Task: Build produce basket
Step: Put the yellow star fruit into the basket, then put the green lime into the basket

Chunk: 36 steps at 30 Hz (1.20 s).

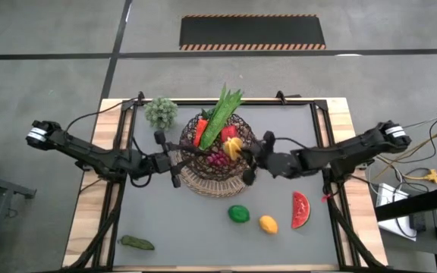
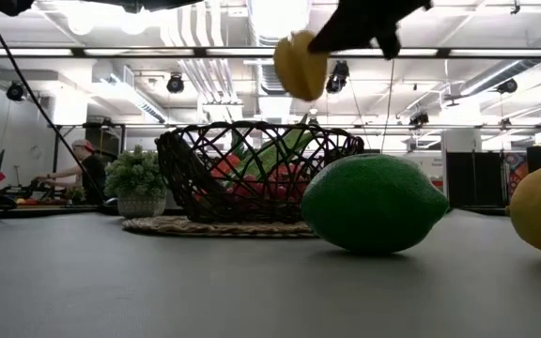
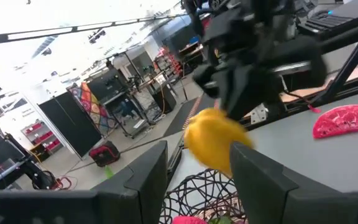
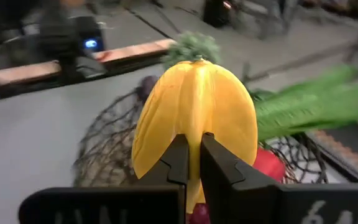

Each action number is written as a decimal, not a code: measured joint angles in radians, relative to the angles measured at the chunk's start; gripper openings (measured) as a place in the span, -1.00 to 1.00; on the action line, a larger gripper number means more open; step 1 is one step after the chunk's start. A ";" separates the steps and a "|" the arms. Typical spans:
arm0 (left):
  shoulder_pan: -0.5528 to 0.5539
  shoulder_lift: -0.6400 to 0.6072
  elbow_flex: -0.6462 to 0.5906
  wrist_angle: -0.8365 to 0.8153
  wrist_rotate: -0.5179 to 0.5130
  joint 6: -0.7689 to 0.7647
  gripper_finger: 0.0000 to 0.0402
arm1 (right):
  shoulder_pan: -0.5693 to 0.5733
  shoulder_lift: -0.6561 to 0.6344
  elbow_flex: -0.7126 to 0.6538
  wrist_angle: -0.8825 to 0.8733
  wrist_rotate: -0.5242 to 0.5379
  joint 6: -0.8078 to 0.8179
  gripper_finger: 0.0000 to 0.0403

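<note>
1. Grey matting covers the counter [image 1: 165, 220], framed by pale wood.
2. Left pincer [image 1: 177, 162] sits at the basket's left rim; it is partly open.
3. Basket [image 1: 203, 182] stands near the far edge's middle, holding carrot [image 1: 200, 131], leaves [image 1: 222, 114] and grapes [image 1: 217, 158].
4. Right pincer [image 1: 246, 158] is clenched on the star fruit [image 4: 194, 118] above the basket.
5. Lime [image 1: 238, 214], lemon [image 1: 268, 224] and watermelon slice [image 1: 300, 209] lie toward the near right corner.

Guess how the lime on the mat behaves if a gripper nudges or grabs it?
The lime lies loose on the table, rounded with pointed ends, so a nudge would probably roll it sideways. Its skin looks smooth and glossy in the low view, so fingers may slip. Probably stiff and light.
</note>
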 joint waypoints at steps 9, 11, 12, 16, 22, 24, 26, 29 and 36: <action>0.000 0.000 0.000 0.000 0.000 0.025 -0.22 | -0.155 0.123 0.218 -0.453 -0.122 0.260 -0.94; 0.000 0.000 0.000 0.000 0.000 0.030 -0.22 | -0.181 0.158 0.264 -0.553 -0.143 0.299 -0.94; 0.000 0.000 0.000 0.000 0.000 0.037 -0.22 | -0.191 0.176 0.280 -0.586 -0.150 0.312 -0.94; 0.000 0.000 0.000 0.000 -0.001 0.049 -0.22 | -0.217 0.254 0.324 -0.643 -0.155 0.320 -0.94; 0.000 0.000 0.000 0.000 -0.001 0.077 -0.22 | -0.231 0.334 0.404 -0.681 -0.155 0.322 -0.92; 0.000 0.000 0.000 0.001 -0.001 0.082 -0.22 | -0.231 0.352 0.427 -0.712 -0.155 0.341 -0.87; 0.000 0.000 0.000 0.001 -0.001 0.094 -0.22 | -0.231 0.366 0.449 -0.744 -0.155 0.364 -0.77; 0.000 0.000 0.000 0.001 -0.001 0.098 -0.22 | -0.231 0.371 0.464 -0.778 -0.152 0.382 -0.60; 0.000 -0.001 0.000 0.001 -0.001 0.107 -0.22 | -0.233 0.360 0.463 -0.788 -0.154 0.382 -0.31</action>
